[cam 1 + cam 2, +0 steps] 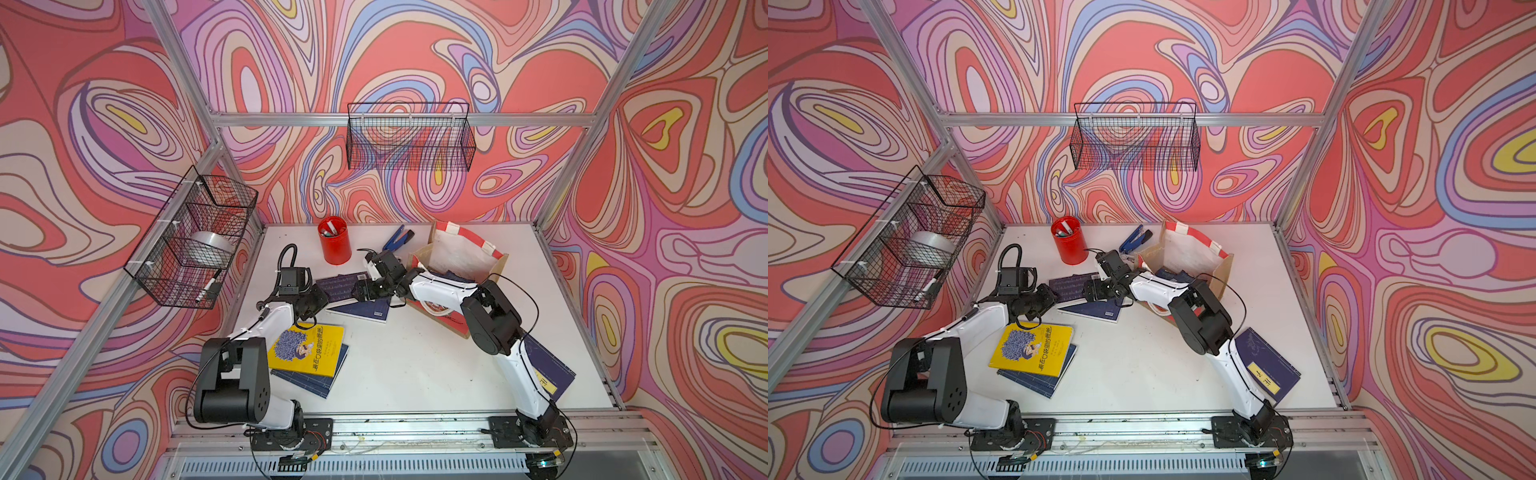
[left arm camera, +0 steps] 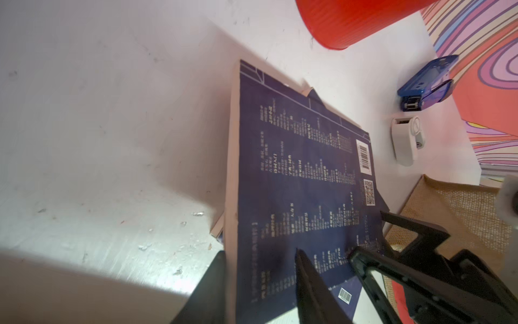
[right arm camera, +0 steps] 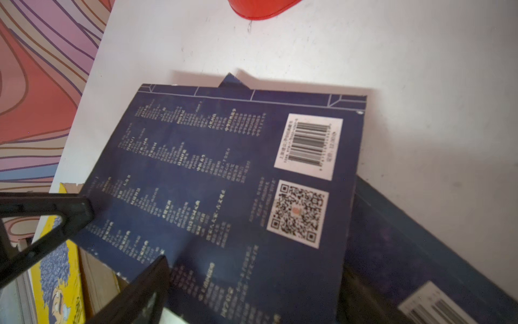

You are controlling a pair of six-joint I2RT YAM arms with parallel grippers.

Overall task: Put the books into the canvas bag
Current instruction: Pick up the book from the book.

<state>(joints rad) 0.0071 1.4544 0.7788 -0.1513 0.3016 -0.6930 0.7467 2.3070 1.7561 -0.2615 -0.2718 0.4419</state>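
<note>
Two claws: left claw (image 2: 259,252) narrow astride navy book (image 2: 294,168) edge, right claw (image 3: 126,232) wide.

Both top views: mounted high, looking steeply down at bench (image 1: 415,374), red cup (image 1: 334,249) toward far edge, whole cell in shot, near-identical framing. Wrist cams: way closer, low over navy book (image 2: 294,182) just beside red cup; both share book, cup base.

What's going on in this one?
Both arms meet at a navy book mid-table. The left hand has its edge between its jaws; a firm clamp cannot be confirmed. The right hand is open at its other side. The canvas bag stands beside them, navy covers showing inside; the yellow book and other navy books lie outside.
</note>
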